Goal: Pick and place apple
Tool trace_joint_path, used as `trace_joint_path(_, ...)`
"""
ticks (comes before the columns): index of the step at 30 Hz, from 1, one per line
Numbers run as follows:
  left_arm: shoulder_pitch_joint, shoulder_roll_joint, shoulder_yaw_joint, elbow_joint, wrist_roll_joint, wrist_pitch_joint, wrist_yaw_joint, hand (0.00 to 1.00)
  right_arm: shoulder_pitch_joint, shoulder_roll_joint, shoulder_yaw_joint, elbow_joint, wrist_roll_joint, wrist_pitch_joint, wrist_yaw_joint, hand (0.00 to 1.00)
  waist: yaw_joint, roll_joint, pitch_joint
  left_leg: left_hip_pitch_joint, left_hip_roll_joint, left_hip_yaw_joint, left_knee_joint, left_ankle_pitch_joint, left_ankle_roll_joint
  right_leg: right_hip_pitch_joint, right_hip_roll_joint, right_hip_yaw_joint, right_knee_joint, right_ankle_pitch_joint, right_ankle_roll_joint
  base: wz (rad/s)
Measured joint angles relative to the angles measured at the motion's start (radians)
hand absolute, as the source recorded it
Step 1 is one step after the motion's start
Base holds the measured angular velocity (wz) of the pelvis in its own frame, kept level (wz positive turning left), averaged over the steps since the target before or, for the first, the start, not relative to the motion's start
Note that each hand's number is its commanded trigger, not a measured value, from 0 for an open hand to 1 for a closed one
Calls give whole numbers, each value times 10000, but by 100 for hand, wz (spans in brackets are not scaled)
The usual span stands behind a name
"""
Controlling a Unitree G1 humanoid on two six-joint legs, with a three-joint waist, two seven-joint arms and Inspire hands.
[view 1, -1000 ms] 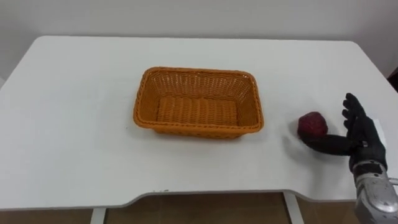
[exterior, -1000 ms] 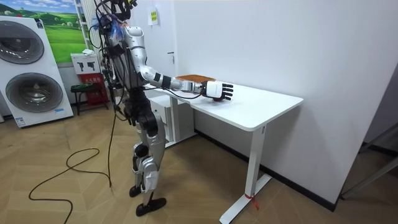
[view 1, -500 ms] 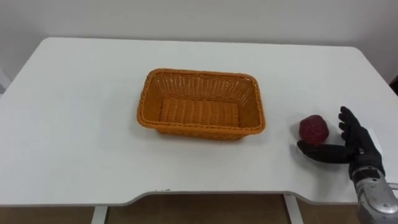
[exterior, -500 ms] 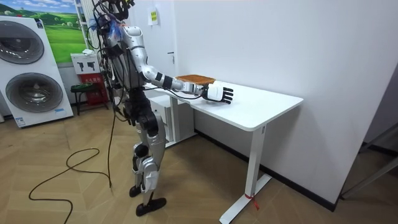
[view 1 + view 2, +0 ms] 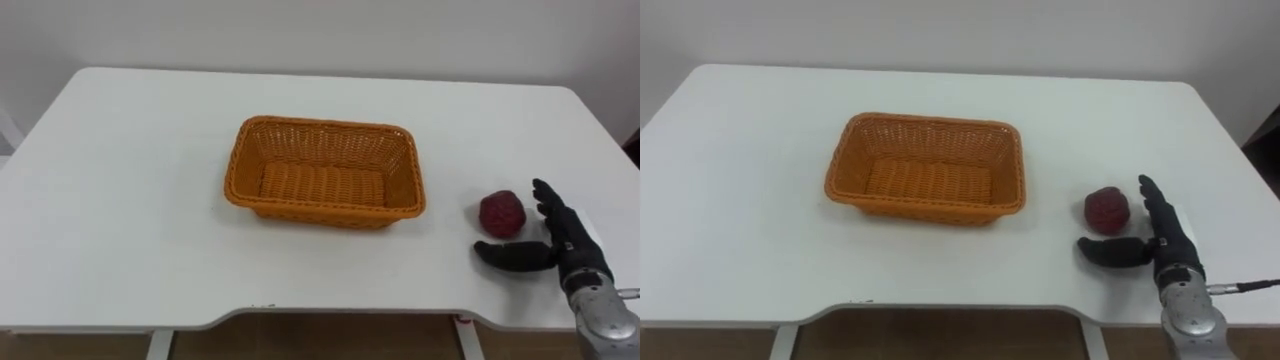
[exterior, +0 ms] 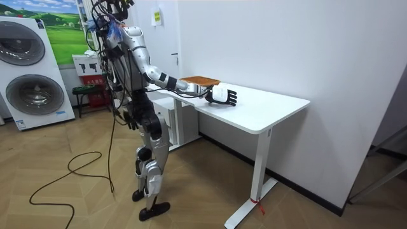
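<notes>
Bright, even light, seemingly from overhead, casts a soft shadow beneath the basket (image 5: 320, 213).

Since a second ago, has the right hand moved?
Yes: the right hand has drawn back from the apple toward the near edge of the table.

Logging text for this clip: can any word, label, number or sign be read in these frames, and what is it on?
No text can be quoted.
Table, basket, apple, right hand: no print on them.
Paper on the wall: too small to read.
Red and white item by the washing machine: print blurred.
Sticker low on that machine: too small to read.
</notes>
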Motion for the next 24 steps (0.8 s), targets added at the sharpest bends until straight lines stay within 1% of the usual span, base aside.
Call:
trace_joint_path(1,0,0,0,0,0,6,-27,0,-20,0,0,4,-115,6,10,44,-2,-1,0,-5,1,-2,1,0,0,-5,1,-2,-1,0,0,0)
trace_joint_path(2,0,0,0,0,1,10,-33,0,-30,-1,-1,24,-217,6,14,85,-3,-3,0,-15,2,-6,5,0,0,-13,3,-3,-1,0,0,0)
trace_joint_path(3,0,0,0,0,1,12,-34,0,-31,-1,-2,30,-271,4,14,100,-5,-5,-2,-21,2,-10,8,0,0,-17,4,-4,-1,0,-1,0)
trace_joint_path(5,-21,2,0,-7,1,17,-37,0,-49,-3,-14,29,-440,9,-20,100,-9,-32,-31,-77,2,-25,28,0,0,-21,3,-15,1,3,-5,0)
trace_joint_path(7,-49,3,1,-10,0,17,-47,0,-99,-52,-62,30,-746,44,-128,100,-9,-58,-39,-93,1,-29,34,1,0,-15,3,-15,3,4,-7,0)
trace_joint_path(8,-52,7,1,-10,0,17,-58,0,-166,-146,-70,49,-913,116,-163,100,-11,-75,-40,-93,1,-29,33,1,0,-15,4,-13,2,4,-7,0)
trace_joint_path(11,-96,18,1,-9,1,8,-61,0,-365,-340,-60,182,-1293,152,-145,100,15,-114,-27,-112,1,-34,18,1,0,-38,13,-9,1,4,-7,0)
trace_joint_path(16,-149,60,-20,-8,3,4,-181,0,-500,-347,-27,229,-1471,193,-153,100,36,-148,-30,-109,3,-69,17,3,-6,-53,25,-12,-10,4,-7,0)
trace_joint_path(21,-201,93,-29,6,0,7,-258,0,-646,-336,286,215,-1467,200,-120,100,32,-179,-12,-108,1,-85,18,5,-7,-58,2,-84,-9,4,-6,1)
trace_joint_path(24,-272,161,-239,9,-5,7,-262,0,-647,-313,377,163,-1473,183,-83,100,44,-206,-7,-108,-2,-119,18,4,-6,-57,-12,-159,-1,4,-6,2)
